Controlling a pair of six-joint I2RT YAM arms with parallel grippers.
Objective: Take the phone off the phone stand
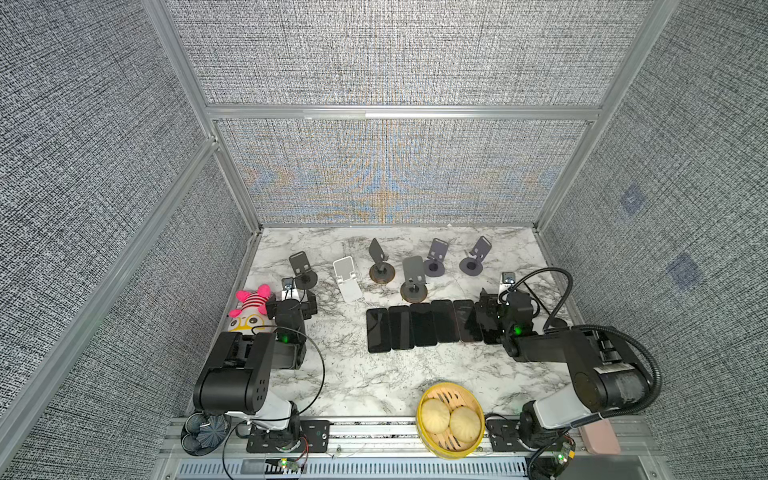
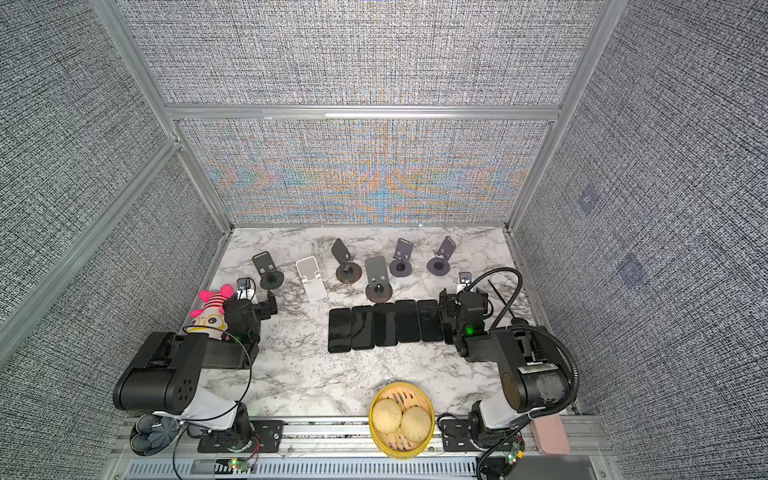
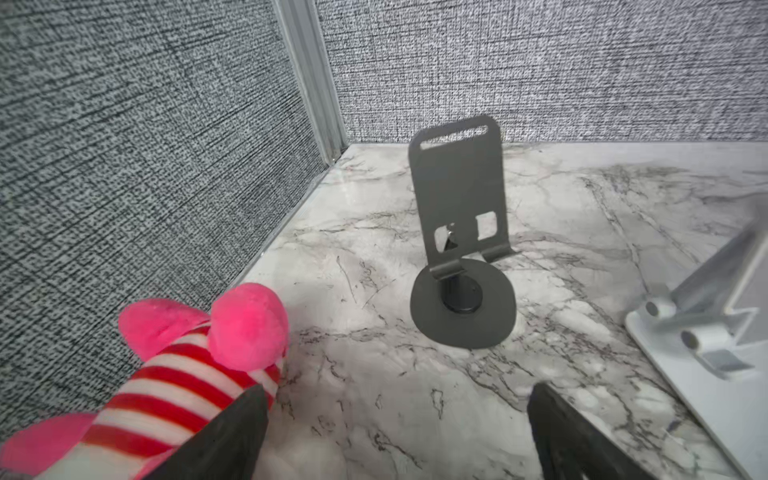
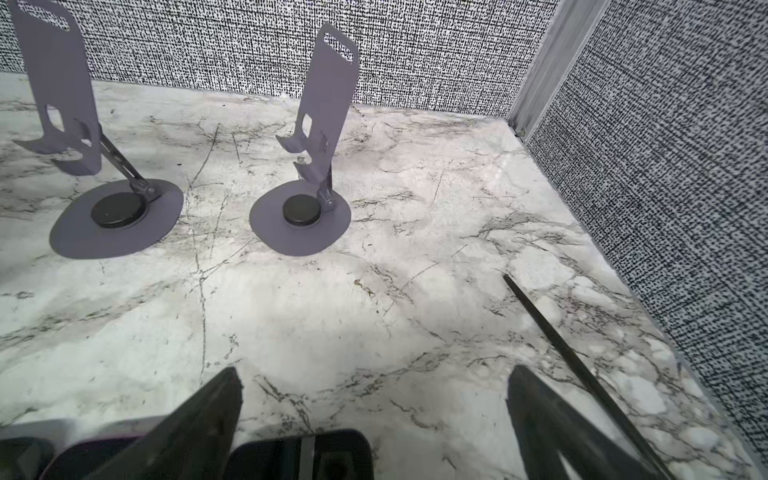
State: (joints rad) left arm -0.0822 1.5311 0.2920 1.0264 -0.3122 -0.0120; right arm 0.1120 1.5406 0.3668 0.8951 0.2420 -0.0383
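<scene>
Behind the flat row of phones (image 1: 422, 326), you are seeing stands (image 1: 413, 276) standing; right gripper (image 4: 376, 374) is hanging spread wide, holding nothing, over the row's right end; left gripper (image 3: 395, 399) likewise, well left of it.

Lab test cell: fabric-panelled walls (image 1: 395, 54), aluminium framing (image 1: 403, 112).

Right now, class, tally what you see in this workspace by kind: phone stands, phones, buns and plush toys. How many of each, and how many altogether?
Phone stands: 6
Phones lying flat: 5 clear; a sixth may hide beneath the right gripper
Buns: 2
Plush toy: 1
Total: 14 counted
</scene>
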